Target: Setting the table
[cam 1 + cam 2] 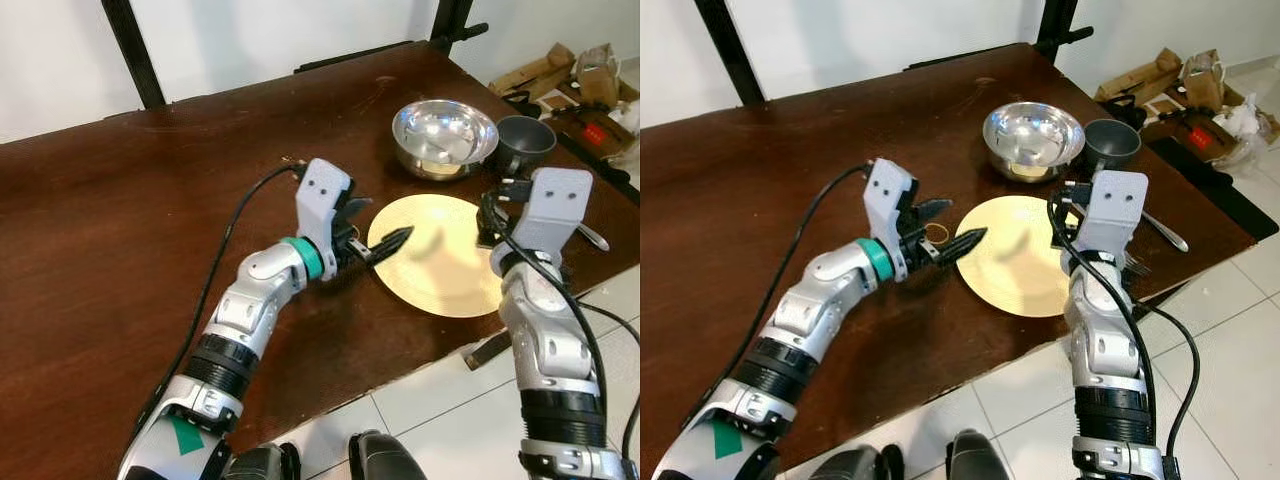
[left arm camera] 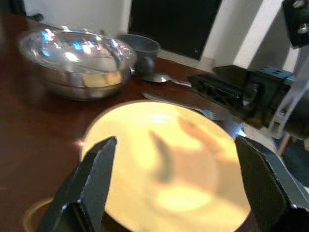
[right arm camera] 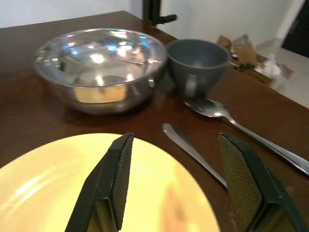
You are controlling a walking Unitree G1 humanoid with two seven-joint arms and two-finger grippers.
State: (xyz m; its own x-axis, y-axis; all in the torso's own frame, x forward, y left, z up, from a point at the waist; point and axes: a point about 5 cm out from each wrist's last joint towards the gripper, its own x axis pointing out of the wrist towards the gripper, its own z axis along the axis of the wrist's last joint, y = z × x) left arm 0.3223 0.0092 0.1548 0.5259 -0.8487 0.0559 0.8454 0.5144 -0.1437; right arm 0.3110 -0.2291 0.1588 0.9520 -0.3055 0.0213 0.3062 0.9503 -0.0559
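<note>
A round yellow plate point(image 1: 440, 260) lies flat on the dark wooden table point(image 1: 120, 220), close to its front edge. Behind it stand a shiny steel bowl point(image 1: 443, 137) and a grey cup point(image 1: 525, 145). A spoon point(image 3: 241, 128) and a fork point(image 3: 193, 152) lie on the table to the plate's right. My left gripper point(image 1: 385, 218) is open at the plate's left rim, one finger over the plate, holding nothing. My right gripper point(image 3: 175, 140) is open low over the plate's right rim, next to the fork handle, also holding nothing.
A small golden ring point(image 1: 937, 233) lies on the table beside the left gripper. Cardboard boxes and clutter point(image 1: 580, 80) sit on the floor at the right. Black frame posts point(image 1: 130, 50) stand behind the table. White floor tiles point(image 1: 440, 420) run below the table's front edge.
</note>
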